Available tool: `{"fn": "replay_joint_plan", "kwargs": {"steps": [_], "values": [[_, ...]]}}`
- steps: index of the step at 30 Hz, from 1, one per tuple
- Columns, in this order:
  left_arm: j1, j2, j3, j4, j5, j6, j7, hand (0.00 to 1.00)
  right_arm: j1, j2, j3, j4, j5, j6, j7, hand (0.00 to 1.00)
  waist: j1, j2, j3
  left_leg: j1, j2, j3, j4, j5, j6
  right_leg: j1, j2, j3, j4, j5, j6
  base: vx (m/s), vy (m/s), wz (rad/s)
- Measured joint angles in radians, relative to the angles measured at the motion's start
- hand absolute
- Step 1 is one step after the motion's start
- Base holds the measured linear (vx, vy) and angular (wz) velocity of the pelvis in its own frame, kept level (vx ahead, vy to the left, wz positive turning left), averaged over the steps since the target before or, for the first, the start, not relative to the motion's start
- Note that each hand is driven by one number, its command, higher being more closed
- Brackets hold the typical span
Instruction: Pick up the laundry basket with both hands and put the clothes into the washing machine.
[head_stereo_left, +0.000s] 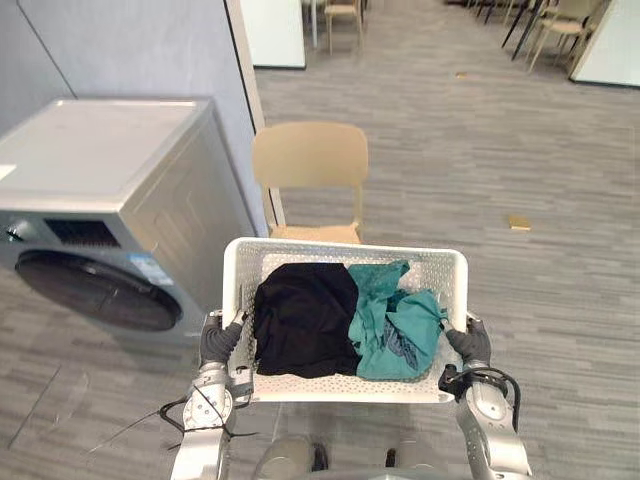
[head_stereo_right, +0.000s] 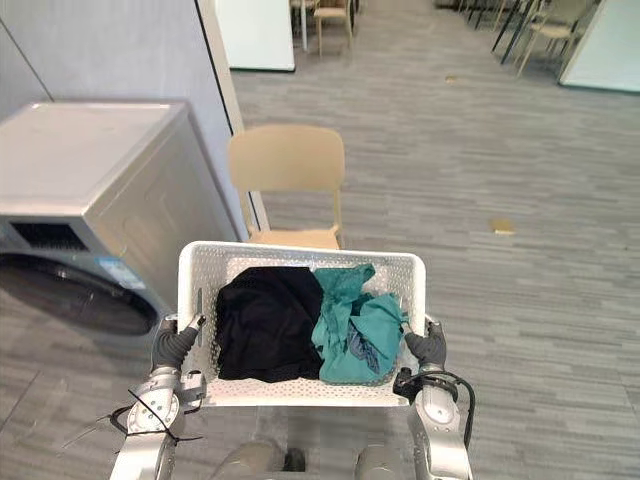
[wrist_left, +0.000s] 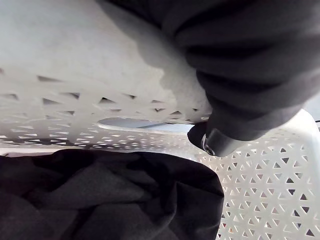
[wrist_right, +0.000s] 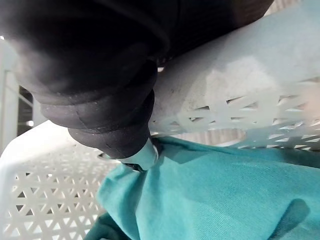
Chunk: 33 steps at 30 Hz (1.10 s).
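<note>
L hand (head_stereo_left: 219, 340) & R hand (head_stereo_left: 470, 343) clamped on laundry basket (head_stereo_left: 345, 262) side rims, thumbs hooked over. Inside: black garment (head_stereo_left: 300, 318) left, teal garment (head_stereo_left: 398, 328) right. Washing machine (head_stereo_left: 110, 190) far left.

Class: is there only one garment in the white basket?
No: a black garment and a teal garment lie side by side in the basket.

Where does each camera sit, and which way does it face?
Left eye view: on the head, facing down at the white perforated plastic laundry basket; left hand and right hand at its sides.
Right eye view: beside it, same scene, grey washing machine at left.
Left wrist view: on that wrist, facing past its dark cover at the black garment.
Right wrist view: likewise, facing the teal garment.
Wrist views share the basket's inside.
</note>
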<state>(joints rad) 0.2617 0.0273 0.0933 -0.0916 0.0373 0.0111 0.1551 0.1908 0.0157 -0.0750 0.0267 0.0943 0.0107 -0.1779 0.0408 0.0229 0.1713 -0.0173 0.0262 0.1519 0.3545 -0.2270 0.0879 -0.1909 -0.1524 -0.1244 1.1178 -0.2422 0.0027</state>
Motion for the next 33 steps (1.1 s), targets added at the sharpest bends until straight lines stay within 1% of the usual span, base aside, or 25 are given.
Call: {"fn": "replay_joint_plan", "kwargs": {"steps": [3, 4, 5, 6, 7, 8, 10, 11, 12, 13, 14, 16, 17, 18, 19, 20, 21, 22, 23, 24, 26, 28, 29, 30, 33], "values": [[0.012, 0.010, 0.010, -0.019, -0.001, 0.000, 0.000, 1.00, 0.001, 0.011, 0.006, 0.000, 0.001, -0.003, 0.008, 1.00, 0.001, -0.008, 0.004, 0.059, 0.017, -0.005, -0.023, -0.047, -0.014, -0.058, 0.017, -0.073, -0.267, -0.003, 0.006, 0.30, -0.026, -0.06], [0.019, 0.010, 0.011, -0.019, -0.002, 0.000, 0.000, 1.00, 0.005, 0.012, 0.010, 0.000, 0.002, -0.003, 0.008, 1.00, 0.000, -0.007, 0.004, 0.077, 0.033, -0.005, -0.023, -0.062, -0.025, -0.055, 0.046, -0.095, -0.435, 0.004, 0.011, 0.38, -0.092, 0.05], [0.024, 0.011, 0.014, -0.020, -0.004, -0.001, 0.000, 1.00, 0.005, 0.011, 0.018, 0.000, 0.002, -0.003, 0.008, 1.00, 0.001, -0.014, 0.001, 0.085, 0.041, -0.005, -0.021, -0.075, -0.054, -0.044, 0.075, -0.099, -0.605, 0.035, 0.016, 0.38, -0.099, 0.10], [0.026, 0.012, 0.016, -0.020, -0.004, -0.001, 0.000, 1.00, 0.010, 0.011, 0.021, 0.000, 0.003, -0.003, 0.008, 1.00, -0.001, -0.023, -0.004, 0.090, 0.039, -0.011, -0.016, -0.088, -0.067, -0.037, 0.084, -0.096, -0.682, 0.071, 0.009, 0.43, -0.141, 0.26], [0.028, 0.013, 0.014, -0.018, 0.000, 0.000, 0.000, 1.00, 0.019, 0.012, 0.032, 0.001, 0.010, -0.003, 0.007, 1.00, -0.003, -0.037, -0.011, 0.102, 0.036, -0.035, 0.007, -0.123, -0.086, -0.017, 0.085, -0.088, -0.735, 0.175, -0.016, 0.32, -0.143, 0.46], [0.033, 0.002, 0.005, -0.015, 0.004, 0.002, 0.000, 1.00, 0.026, 0.001, 0.031, 0.001, 0.011, -0.003, 0.004, 1.00, -0.005, -0.016, -0.013, 0.110, 0.061, -0.063, 0.025, -0.141, -0.102, 0.003, 0.101, -0.111, -0.722, 0.170, -0.028, 0.44, -0.179, 0.66], [0.037, -0.014, 0.008, -0.020, 0.013, 0.001, 0.000, 1.00, 0.044, -0.012, 0.037, -0.024, 0.016, -0.004, 0.004, 1.00, -0.006, -0.001, -0.009, 0.046, 0.090, -0.111, 0.201, -0.136, -0.108, 0.033, 0.110, -0.159, -0.713, 0.113, -0.040, 0.36, -0.177, 0.56], [0.039, -0.030, 0.009, -0.024, 0.014, 0.001, 0.000, 1.00, 0.052, -0.029, 0.041, -0.049, 0.021, -0.003, 0.004, 1.00, 0.006, 0.014, 0.003, -0.045, 0.118, -0.134, 0.427, -0.093, -0.112, 0.059, 0.125, -0.171, -0.703, 0.087, -0.060, 0.35, -0.179, 0.19], [0.049, -0.042, 0.013, -0.027, 0.013, 0.001, 0.000, 1.00, 0.053, -0.036, 0.046, -0.056, 0.021, -0.002, 0.003, 1.00, 0.032, 0.019, 0.006, -0.125, 0.157, -0.137, 0.591, -0.096, -0.112, 0.091, 0.139, -0.170, -0.697, 0.065, -0.076, 0.41, -0.160, 0.00], [0.049, -0.042, 0.014, -0.027, 0.013, 0.001, 0.001, 1.00, 0.053, -0.035, 0.046, -0.055, 0.021, -0.002, 0.003, 1.00, 0.039, 0.014, 0.008, -0.143, 0.173, -0.143, 0.629, -0.097, -0.112, 0.108, 0.140, -0.170, -0.698, 0.060, -0.083, 0.39, -0.103, -0.12], [0.049, -0.038, 0.013, -0.027, 0.012, -0.002, 0.001, 1.00, 0.052, -0.035, 0.044, -0.056, 0.021, -0.002, 0.003, 1.00, 0.044, -0.001, 0.008, -0.172, 0.193, -0.155, 0.619, -0.099, -0.115, 0.138, 0.133, -0.172, -0.713, 0.059, -0.084, 0.37, -0.081, -0.05], [0.048, -0.039, 0.004, -0.027, 0.011, -0.016, 0.001, 1.00, 0.047, -0.035, 0.033, -0.057, 0.023, -0.002, 0.004, 1.00, 0.046, -0.016, 0.010, -0.182, 0.220, -0.149, 0.473, -0.099, -0.115, 0.179, 0.112, -0.171, -0.754, 0.059, -0.084, 0.27, -0.017, 0.00], [0.048, -0.041, -0.004, -0.027, 0.011, -0.019, 0.001, 1.00, 0.045, -0.037, 0.019, -0.057, 0.024, -0.003, 0.004, 1.00, 0.036, -0.019, 0.009, -0.181, 0.221, -0.151, 0.312, -0.093, -0.124, 0.195, 0.095, -0.171, -0.775, 0.059, -0.080, 0.17, 0.056, 0.06], [0.047, -0.041, -0.006, -0.027, 0.011, -0.021, 0.001, 1.00, 0.043, -0.040, 0.011, -0.057, 0.028, -0.003, 0.006, 1.00, 0.028, -0.018, 0.009, -0.179, 0.218, -0.154, 0.232, -0.085, -0.133, 0.196, 0.089, -0.172, -0.781, 0.061, -0.078, 0.19, 0.125, 0.10], [0.041, -0.046, -0.014, -0.027, 0.011, -0.020, 0.000, 1.00, 0.043, -0.049, -0.003, -0.056, 0.034, -0.004, 0.006, 1.00, 0.021, -0.009, 0.004, -0.175, 0.216, -0.163, 0.091, -0.053, -0.167, 0.196, 0.076, -0.172, -0.794, 0.062, -0.057, 0.17, 0.186, 0.01], [0.039, -0.048, -0.027, -0.026, 0.011, -0.019, 0.000, 1.00, 0.042, -0.053, -0.015, -0.051, 0.037, -0.005, 0.006, 1.00, 0.021, 0.012, -0.007, -0.172, 0.219, -0.165, -0.004, 0.014, -0.168, 0.195, 0.079, -0.163, -0.809, 0.065, -0.022, 0.17, 0.220, -0.11], [0.039, -0.051, -0.030, -0.022, 0.011, -0.019, 0.000, 1.00, 0.042, -0.055, -0.018, -0.050, 0.037, -0.004, 0.007, 1.00, 0.023, 0.023, -0.011, -0.166, 0.223, -0.165, -0.030, 0.056, -0.170, 0.196, 0.084, -0.156, -0.817, 0.065, -0.010, 0.17, 0.294, -0.33], [0.038, -0.053, -0.031, -0.012, 0.011, -0.018, 0.000, 1.00, 0.044, -0.053, -0.020, -0.042, 0.035, -0.004, 0.007, 1.00, 0.026, 0.035, -0.016, -0.151, 0.218, -0.171, -0.057, 0.165, -0.218, 0.204, 0.086, -0.135, -0.826, 0.064, 0.022, 0.17, 0.322, -0.36], [0.032, -0.029, -0.031, -0.003, 0.012, -0.018, 0.000, 1.00, 0.048, -0.030, -0.022, -0.024, 0.032, -0.004, 0.006, 1.00, 0.027, 0.001, -0.022, -0.143, 0.192, -0.151, -0.068, 0.171, -0.231, 0.206, 0.058, -0.116, -0.839, 0.075, 0.047, 0.17, 0.312, -0.27], [0.028, -0.014, -0.031, -0.002, 0.011, -0.018, 0.000, 1.00, 0.052, -0.018, -0.024, -0.023, 0.031, -0.004, 0.006, 1.00, 0.026, -0.015, -0.027, -0.144, 0.175, -0.146, -0.079, 0.175, -0.222, 0.203, 0.041, -0.112, -0.854, 0.082, 0.059, 0.15, 0.261, -0.13], [-0.007, 0.015, -0.021, 0.013, 0.011, -0.018, 0.001, 1.00, 0.038, 0.010, -0.027, -0.013, 0.030, -0.004, 0.006, 1.00, 0.026, -0.055, -0.023, -0.146, 0.122, -0.105, -0.111, 0.190, -0.196, 0.191, -0.005, -0.082, -0.910, 0.122, 0.105, 0.12, 0.256, -0.16], [-0.027, 0.017, -0.013, 0.014, 0.011, -0.019, 0.005, 1.00, 0.005, 0.008, -0.028, 0.001, 0.029, -0.004, 0.006, 1.00, 0.028, -0.059, -0.011, -0.159, 0.102, -0.074, -0.110, 0.187, -0.187, 0.170, -0.027, -0.058, -0.933, 0.144, 0.122, 0.03, 0.229, -0.29], [-0.053, 0.021, -0.009, 0.016, 0.011, -0.019, 0.020, 1.00, -0.031, 0.006, -0.028, 0.012, 0.029, -0.004, 0.004, 1.00, 0.027, -0.050, 0.002, -0.186, 0.093, -0.060, -0.105, 0.187, -0.179, 0.147, -0.035, -0.042, -0.943, 0.163, 0.126, -0.08, 0.221, -0.37], [-0.105, 0.035, -0.004, 0.019, 0.012, -0.019, 0.033, 1.00, -0.094, 0.005, -0.037, 0.031, 0.030, -0.009, 0.000, 1.00, 0.025, -0.040, 0.042, -0.229, 0.093, -0.048, -0.088, 0.183, -0.172, 0.105, -0.037, -0.027, -0.948, 0.183, 0.126, -0.12, 0.198, -0.31], [-0.233, 0.056, -0.001, 0.066, 0.012, -0.021, 0.064, 1.00, -0.212, -0.009, -0.053, 0.057, 0.030, -0.009, -0.032, 1.00, 0.025, -0.033, 0.123, -0.314, 0.096, -0.039, -0.069, 0.190, -0.160, 0.021, -0.033, -0.011, -0.945, 0.207, 0.129, -0.14, 0.098, -0.14]]}}
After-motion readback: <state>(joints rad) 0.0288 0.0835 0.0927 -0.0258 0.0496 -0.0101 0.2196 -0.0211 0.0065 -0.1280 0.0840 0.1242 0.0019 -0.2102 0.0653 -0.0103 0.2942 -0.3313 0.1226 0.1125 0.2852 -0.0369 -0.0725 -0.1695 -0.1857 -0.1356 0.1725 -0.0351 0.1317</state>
